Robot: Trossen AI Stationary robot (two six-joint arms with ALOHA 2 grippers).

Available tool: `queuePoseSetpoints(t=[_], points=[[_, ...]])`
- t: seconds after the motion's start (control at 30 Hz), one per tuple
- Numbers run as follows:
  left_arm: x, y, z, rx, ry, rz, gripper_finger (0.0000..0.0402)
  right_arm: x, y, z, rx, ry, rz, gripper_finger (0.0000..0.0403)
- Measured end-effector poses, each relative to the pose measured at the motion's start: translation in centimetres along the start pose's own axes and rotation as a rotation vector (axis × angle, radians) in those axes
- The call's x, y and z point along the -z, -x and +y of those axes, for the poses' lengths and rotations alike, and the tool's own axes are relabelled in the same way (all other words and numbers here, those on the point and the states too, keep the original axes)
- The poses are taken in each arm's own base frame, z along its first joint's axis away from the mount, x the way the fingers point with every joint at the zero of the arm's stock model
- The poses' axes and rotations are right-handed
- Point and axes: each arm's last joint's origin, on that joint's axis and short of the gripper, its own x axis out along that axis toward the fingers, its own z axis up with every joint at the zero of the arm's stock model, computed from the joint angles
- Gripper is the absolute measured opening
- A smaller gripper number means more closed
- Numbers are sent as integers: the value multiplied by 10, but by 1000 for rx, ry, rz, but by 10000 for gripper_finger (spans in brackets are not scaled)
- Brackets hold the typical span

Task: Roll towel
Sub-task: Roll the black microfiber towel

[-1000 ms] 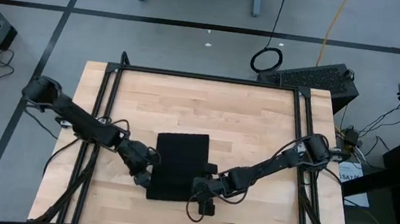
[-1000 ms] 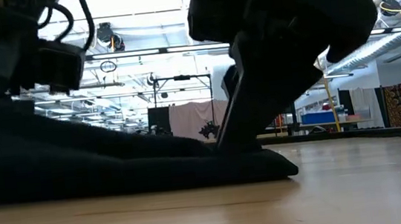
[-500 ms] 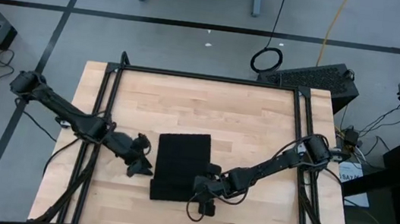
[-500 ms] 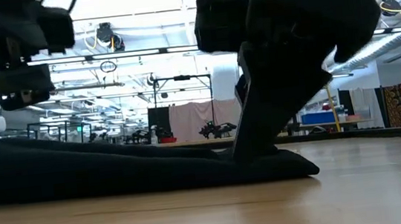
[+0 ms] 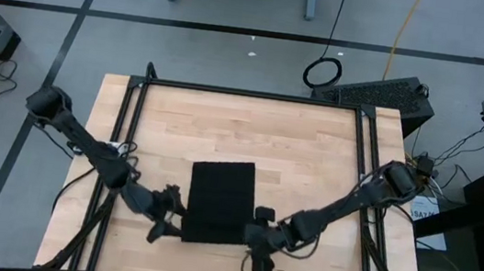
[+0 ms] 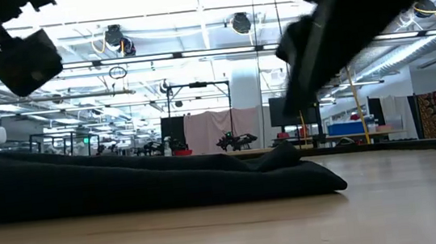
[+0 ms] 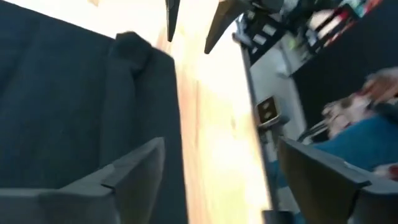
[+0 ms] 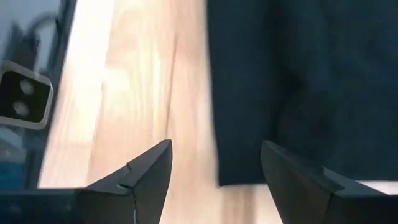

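The left gripper [image 5: 165, 223] is raised above the table [image 5: 252, 128], at about 9 o'clock from the towel's near edge. Its fingers stand wide apart and hold nothing. It hangs just beside the cloth, not on it.

The towel [image 5: 220, 202] is a black cloth lying mostly flat in the middle of the table, a bit toward 6 o'clock. It is not rolled yet. From table height its near end looks a little lumpy.

The right gripper [image 5: 263, 240] is at about 4 o'clock from the towel, near its corner. Its fingers are open too, and empty.

I think the arms are getting ready to grab. Next, each one should pinch a near corner and turn the edge over toward 12 o'clock to start the roll.
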Motion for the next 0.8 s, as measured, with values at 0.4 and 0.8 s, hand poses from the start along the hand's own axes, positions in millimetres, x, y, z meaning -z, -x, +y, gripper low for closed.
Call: queuePoseSetpoints(t=[0.4,0.8], points=[[18,-72,-33,-189,-272,152,349,13,-22,2,63,25,-38,238],[41,-94,-16,-426,-179,328,253,18,-42,-12,105,25,13,161]])
